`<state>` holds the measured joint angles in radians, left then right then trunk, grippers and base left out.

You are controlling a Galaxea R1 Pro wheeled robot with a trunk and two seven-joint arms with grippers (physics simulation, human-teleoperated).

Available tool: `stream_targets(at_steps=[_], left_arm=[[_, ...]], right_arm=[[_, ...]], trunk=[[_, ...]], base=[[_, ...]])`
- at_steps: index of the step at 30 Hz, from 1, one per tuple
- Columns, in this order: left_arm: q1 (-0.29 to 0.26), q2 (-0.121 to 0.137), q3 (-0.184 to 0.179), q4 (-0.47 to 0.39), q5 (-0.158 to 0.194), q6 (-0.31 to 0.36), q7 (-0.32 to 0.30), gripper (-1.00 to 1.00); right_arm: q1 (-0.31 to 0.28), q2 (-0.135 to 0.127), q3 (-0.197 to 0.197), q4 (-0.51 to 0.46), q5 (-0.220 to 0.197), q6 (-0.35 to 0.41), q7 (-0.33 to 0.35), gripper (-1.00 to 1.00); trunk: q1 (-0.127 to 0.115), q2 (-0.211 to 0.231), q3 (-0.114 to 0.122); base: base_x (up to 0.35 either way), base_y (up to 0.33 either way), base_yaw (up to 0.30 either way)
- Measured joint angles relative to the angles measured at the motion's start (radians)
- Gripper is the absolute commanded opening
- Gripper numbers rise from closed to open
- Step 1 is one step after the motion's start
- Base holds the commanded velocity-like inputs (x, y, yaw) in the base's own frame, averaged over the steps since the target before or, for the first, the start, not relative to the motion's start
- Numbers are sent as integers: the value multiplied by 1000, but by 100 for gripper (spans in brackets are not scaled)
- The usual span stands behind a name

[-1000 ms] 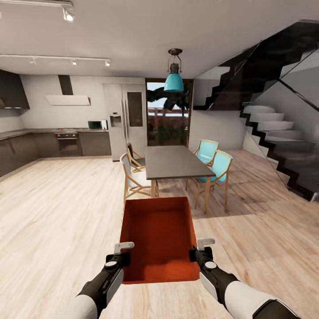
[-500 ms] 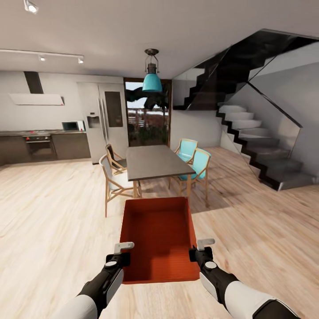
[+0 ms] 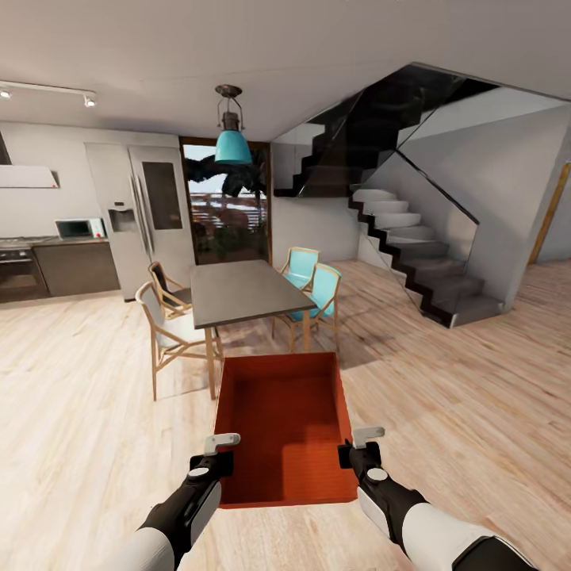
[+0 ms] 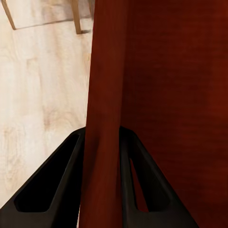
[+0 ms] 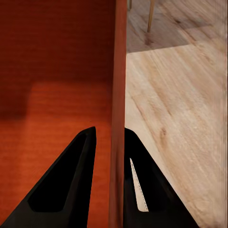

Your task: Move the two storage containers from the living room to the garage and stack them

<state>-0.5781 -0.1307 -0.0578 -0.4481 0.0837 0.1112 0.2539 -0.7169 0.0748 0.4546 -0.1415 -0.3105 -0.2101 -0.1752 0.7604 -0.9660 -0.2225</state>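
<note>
Carried one orange-red storage container (image 3: 285, 428) out in front of the trunk, held level above the light wood floor (image 3: 79, 412) and touching nothing beneath it. Gripped it by its two long side walls near the corners closest to the robot: left gripper (image 3: 220, 452) pinched over the left wall, right gripper (image 3: 357, 448) over the right wall. Confirmed in the left wrist view, with both dark fingers (image 4: 52, 190) narrowed hard against the thin red wall (image 4: 104, 95), and likewise in the right wrist view, one finger (image 5: 66, 185) inside the bin and the other outside its wall (image 5: 118, 95). Faced a dining table (image 3: 234, 292) with teal chairs (image 3: 317, 289), a fridge (image 3: 143, 214) and a black staircase (image 3: 412, 238) beyond. Judged the step as transport, with plank flooring underfoot and no dark grey garage floor in sight, so the setting-down not yet due. Called, most likely, for more driving toward the garage with both pinches kept equal and the bin kept level, steering wide of the table and chairs just ahead of the bin's far edge.
</note>
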Motion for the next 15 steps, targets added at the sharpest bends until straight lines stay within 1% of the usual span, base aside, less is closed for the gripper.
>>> stream_targets(at_steps=[15], left_arm=[[0,0,0,0,0,-1,0,-100]], right_arm=[[0,0,0,0,1,0,0,-100]], trunk=[[0,0,0]], base=[[0,0,-290]])
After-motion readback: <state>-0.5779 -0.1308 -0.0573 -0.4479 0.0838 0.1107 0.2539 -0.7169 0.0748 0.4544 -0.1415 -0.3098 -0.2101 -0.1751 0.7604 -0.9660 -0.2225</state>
